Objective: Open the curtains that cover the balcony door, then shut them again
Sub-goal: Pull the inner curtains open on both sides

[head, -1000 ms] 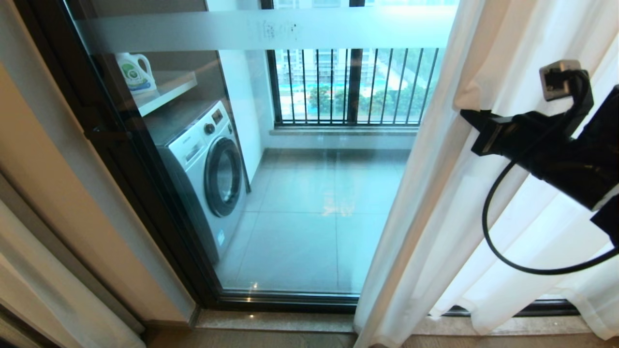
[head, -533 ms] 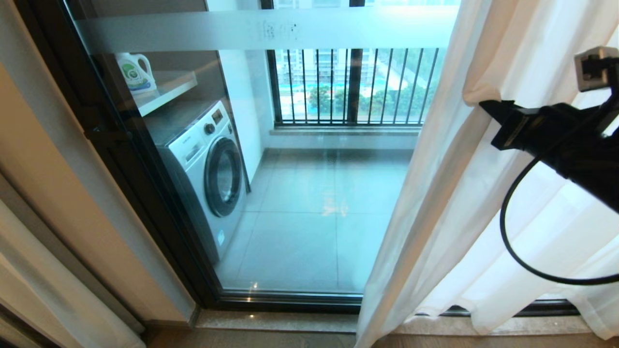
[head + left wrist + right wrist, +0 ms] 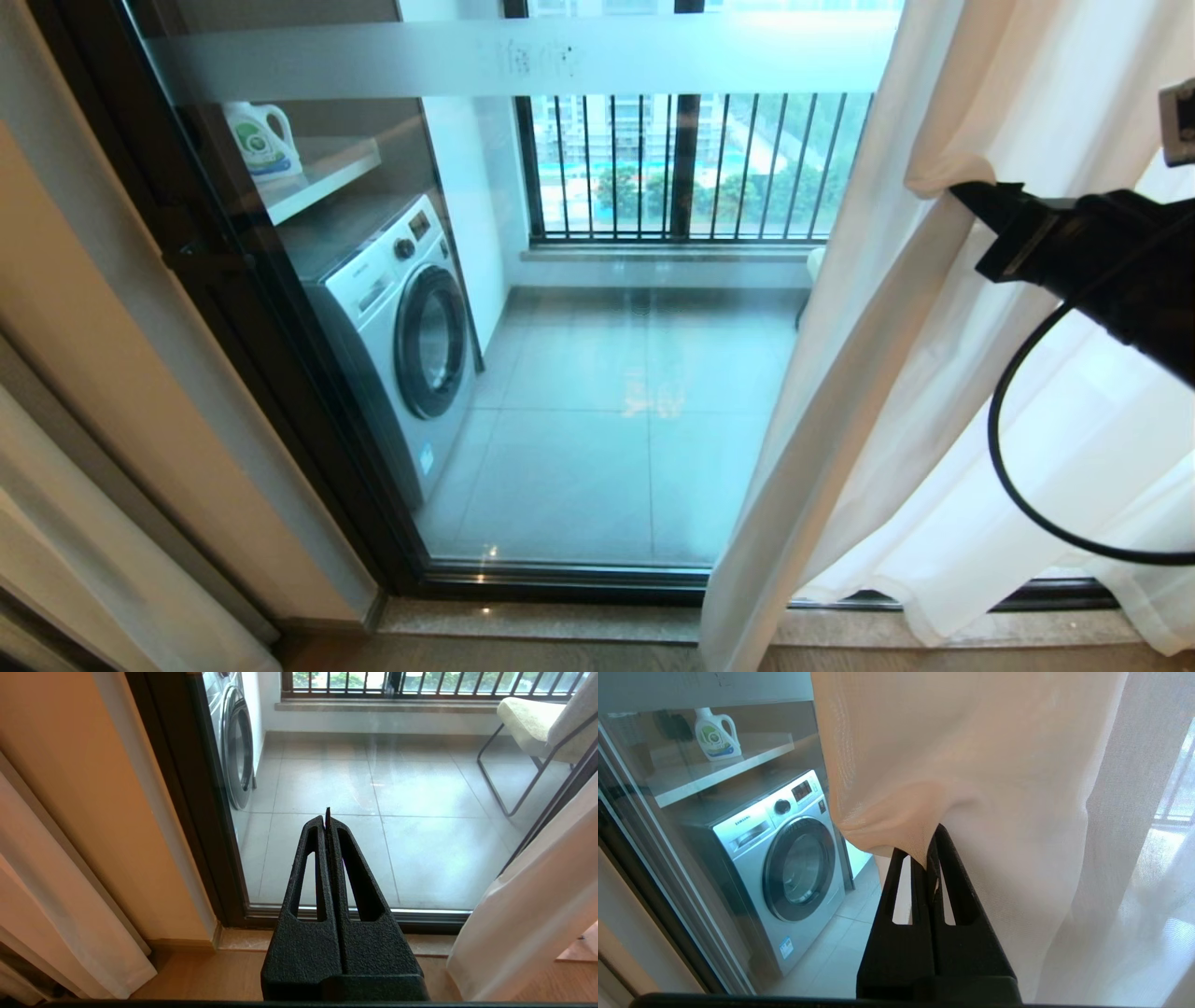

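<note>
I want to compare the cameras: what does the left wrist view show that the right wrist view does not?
Only the left wrist view shows the chair on the balcony, the wooden floor, the tan drape and the left hand, shut and empty.

Only the right wrist view shows the detergent bottle on its shelf and the right hand shut on the curtain.

Both show the washing machine, the balcony door and sheer curtain.
</note>
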{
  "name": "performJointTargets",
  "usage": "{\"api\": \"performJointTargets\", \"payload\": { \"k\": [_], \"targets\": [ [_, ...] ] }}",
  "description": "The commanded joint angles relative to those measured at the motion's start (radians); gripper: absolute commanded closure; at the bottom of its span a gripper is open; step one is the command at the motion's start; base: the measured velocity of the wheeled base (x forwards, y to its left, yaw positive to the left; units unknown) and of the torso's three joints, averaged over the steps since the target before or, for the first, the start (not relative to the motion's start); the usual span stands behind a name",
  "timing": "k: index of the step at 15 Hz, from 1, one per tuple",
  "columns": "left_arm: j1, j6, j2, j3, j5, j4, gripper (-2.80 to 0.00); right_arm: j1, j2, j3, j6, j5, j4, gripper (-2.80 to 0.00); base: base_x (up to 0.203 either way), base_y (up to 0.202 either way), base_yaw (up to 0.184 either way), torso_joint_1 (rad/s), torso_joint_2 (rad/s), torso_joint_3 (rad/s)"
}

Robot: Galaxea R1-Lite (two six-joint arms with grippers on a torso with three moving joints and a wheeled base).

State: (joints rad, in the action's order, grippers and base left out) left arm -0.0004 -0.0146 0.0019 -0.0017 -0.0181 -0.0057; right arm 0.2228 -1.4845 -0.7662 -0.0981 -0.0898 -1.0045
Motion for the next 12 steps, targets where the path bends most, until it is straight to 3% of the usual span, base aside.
{"api": "performJointTargets", "payload": {
  "k": [1, 12],
  "targets": [
    [0.000, -0.001, 0.000, 0.000, 0.000, 0.000, 0.00, 0.000, 0.001, -0.002, -0.003, -0.001, -0.008, 0.00, 0.000, 0.000, 0.000, 0.000, 0.00, 0.000],
    [0.000, -0.002, 0.000, 0.000, 0.000, -0.001, 0.00, -0.003, 0.009, 0.018, -0.018, -0.001, -0.036, 0.00, 0.000, 0.000, 0.000, 0.000, 0.00, 0.000]
  ]
}}
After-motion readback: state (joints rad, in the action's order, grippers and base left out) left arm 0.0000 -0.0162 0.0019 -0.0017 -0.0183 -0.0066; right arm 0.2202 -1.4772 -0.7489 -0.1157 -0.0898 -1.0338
